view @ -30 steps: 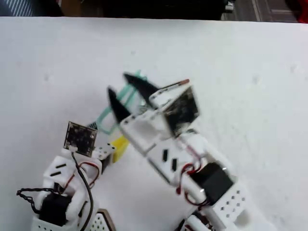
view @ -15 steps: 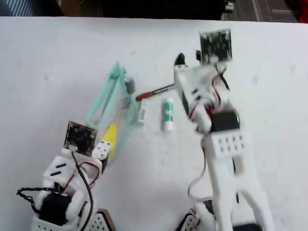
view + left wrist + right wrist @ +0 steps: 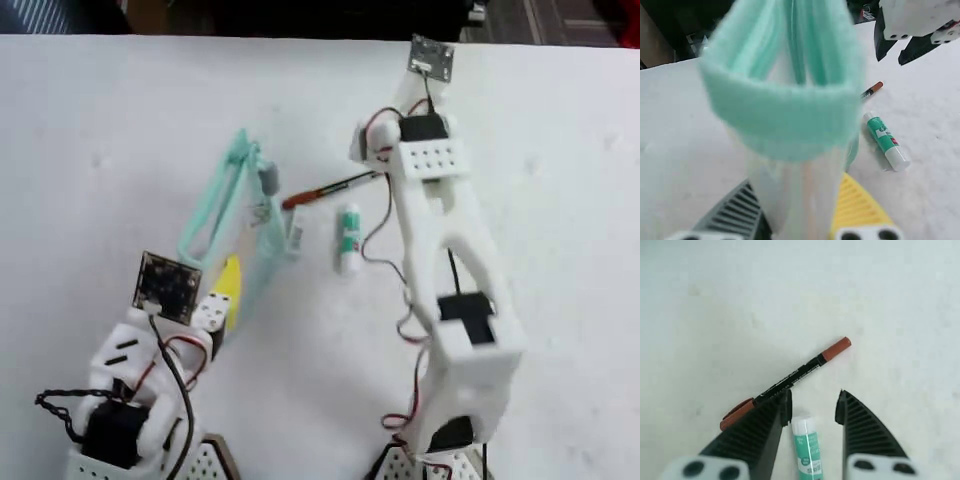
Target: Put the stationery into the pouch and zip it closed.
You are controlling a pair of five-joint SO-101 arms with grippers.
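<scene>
High view: a mint-green pouch [image 3: 232, 205] is seen lying slantwise on the white table [image 3: 120, 120]. Its near end is pinched by the left gripper [image 3: 228, 288], whose yellow finger is laid against it. A red-capped pen [image 3: 325, 189] is set just beside the pouch's far end, and a green-and-white glue stick [image 3: 347, 238] is found near both, on the side toward the arms' bases. The right arm [image 3: 440, 220] is stretched out over the table beside them. Left wrist view: the pouch [image 3: 785, 100] is clamped between a grey finger and a yellow finger [image 3: 860, 212]; its mouth appears to be gaping, though this is blurred by closeness. The pen [image 3: 871, 90] and glue stick [image 3: 885, 141] are shown on the table beside it, and the right gripper [image 3: 890, 59] is hung above them with its dark fingers spread. Right wrist view: the glue stick [image 3: 807, 450] is seen between the right gripper's spread fingers, and the pen [image 3: 790, 381] is laid across just beyond their tips.
</scene>
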